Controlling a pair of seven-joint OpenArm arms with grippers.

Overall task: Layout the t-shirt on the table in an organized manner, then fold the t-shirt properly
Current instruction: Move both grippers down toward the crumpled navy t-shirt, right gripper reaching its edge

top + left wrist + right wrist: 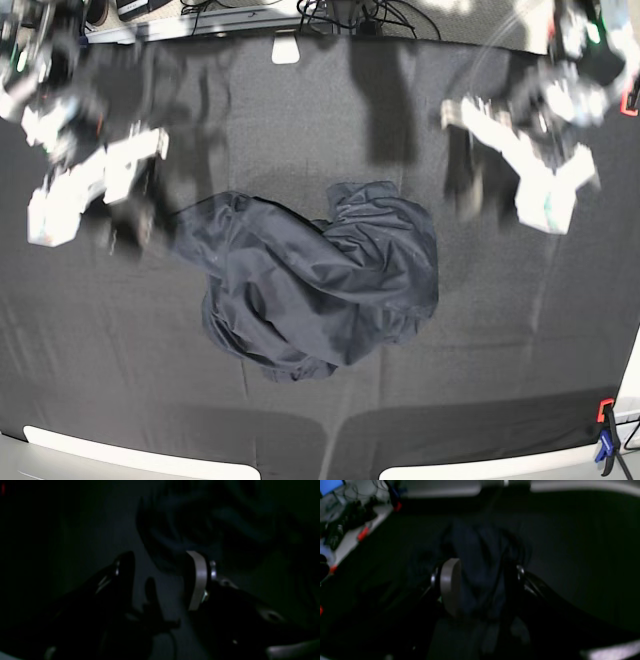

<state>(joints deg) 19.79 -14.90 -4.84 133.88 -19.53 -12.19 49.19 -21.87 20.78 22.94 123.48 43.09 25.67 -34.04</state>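
The table [520,330] spreads wide and black, and at its middle lies the t-shirt [310,285], bunched in a rumpled heap, so by my reading we are in the laying-out step with no fold begun, and the next move calls for finding an edge or corner to draw the cloth flat. The right gripper [477,587] sits at the heap's edge on the base view's left, part open well above the table and holding nothing. The left gripper [160,580] hovers near the heap's other side, jaws apart and holding nothing.
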